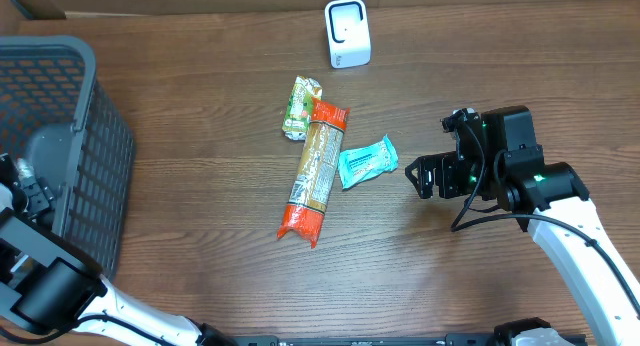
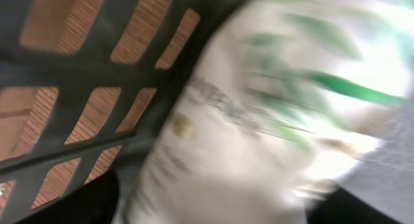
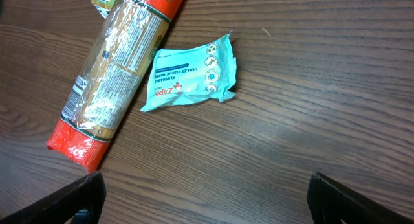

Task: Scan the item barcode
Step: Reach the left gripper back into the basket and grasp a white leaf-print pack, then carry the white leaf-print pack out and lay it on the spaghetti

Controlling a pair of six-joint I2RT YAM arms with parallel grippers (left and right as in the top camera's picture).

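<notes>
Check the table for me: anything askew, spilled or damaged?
Nothing spilled or torn. Only oddity: the three items are bunched, the long pasta pack lying aslant against the green-and-white packet, the teal wipes packet tucked at its side. The left wrist view is too blurred to judge.

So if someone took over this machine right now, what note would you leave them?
Left gripper: at the basket, jaws visible but blurred; its blurred camera shows a white-and-green packet against the basket wall.
Right gripper: open, empty, beside the teal packet.
On the table: teal packet, pasta packet and green packet, short of the scanner.
Done: cannot tell; nothing is at the scanner.
Left: probably lift the white-and-green packet out of the basket and scan it.
</notes>
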